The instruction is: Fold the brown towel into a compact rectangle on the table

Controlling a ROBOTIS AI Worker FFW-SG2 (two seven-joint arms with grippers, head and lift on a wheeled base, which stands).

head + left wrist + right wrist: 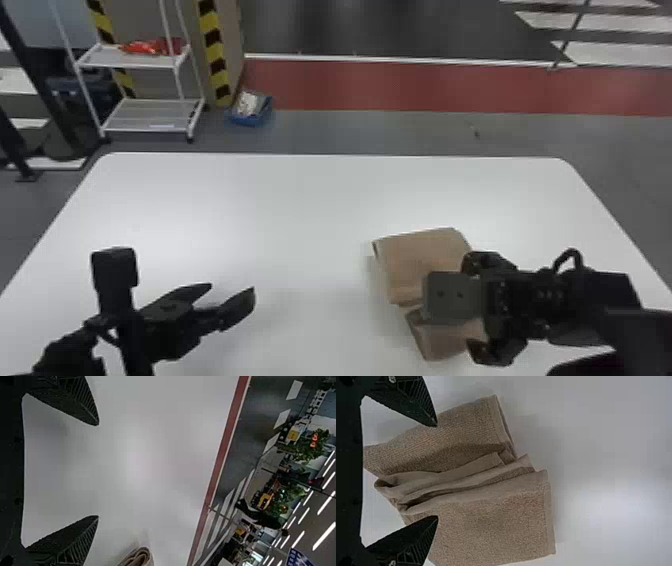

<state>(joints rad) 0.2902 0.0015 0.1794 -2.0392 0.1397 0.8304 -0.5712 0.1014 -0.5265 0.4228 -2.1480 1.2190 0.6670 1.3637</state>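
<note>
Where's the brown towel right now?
In the head view, the brown towel lies on the right side of the white table, partly beneath the right gripper.

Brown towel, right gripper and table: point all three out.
Brown towel [494,522]: right wrist view, on a flat panel.
Right gripper [436,471]: right wrist view, midway between its fingertips.
Table [300,200]: head view, on its bare white top.

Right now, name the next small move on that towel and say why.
Probably lower the right pincer and close it on the loose folds, to draw them straight. Its fingers stand open on either side of those folds, which bunch across the middle of the brown towel, so it is not yet a compact rectangle.
</note>
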